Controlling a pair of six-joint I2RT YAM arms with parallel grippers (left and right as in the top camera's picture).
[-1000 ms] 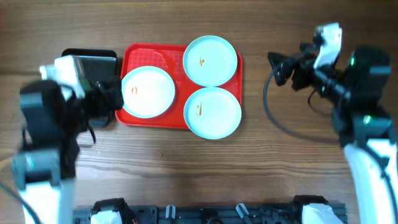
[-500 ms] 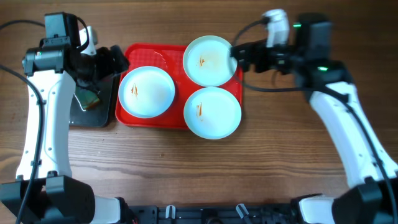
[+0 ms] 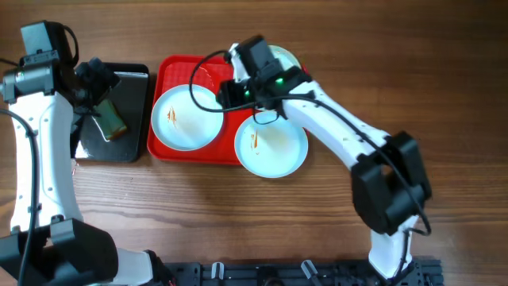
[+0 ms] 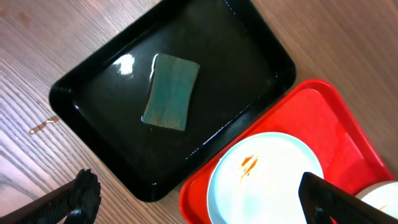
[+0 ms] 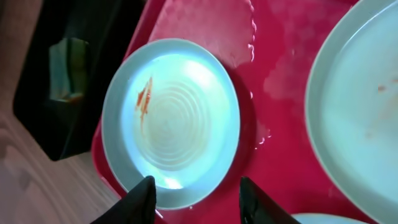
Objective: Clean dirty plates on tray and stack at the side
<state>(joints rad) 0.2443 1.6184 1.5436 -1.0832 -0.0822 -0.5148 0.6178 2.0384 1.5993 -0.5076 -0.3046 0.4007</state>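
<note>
Three pale plates lie on the red tray (image 3: pixel 176 70). The left plate (image 3: pixel 186 117) and the front right plate (image 3: pixel 271 143) each carry an orange smear. My right arm covers most of the back right plate (image 3: pixel 290 57). My right gripper (image 3: pixel 225 94) hangs over the left plate's (image 5: pixel 171 121) right rim, open with its jaws partly narrowed; one finger is over the rim, the other over bare tray (image 5: pixel 273 124). It holds nothing. My left gripper (image 4: pixel 208 202) stands wide open above the black tray.
A black tray (image 3: pixel 131 147) sits left of the red one, with a green sponge (image 3: pixel 111 119) lying in it (image 4: pixel 171 91). Water drops glisten on the red tray's back part. Bare wooden table lies in front and to the right.
My right arm swung left across the tray, from the back right plate to over the left plate, and its jaws narrowed. My left arm drew back left, over the black tray.
</note>
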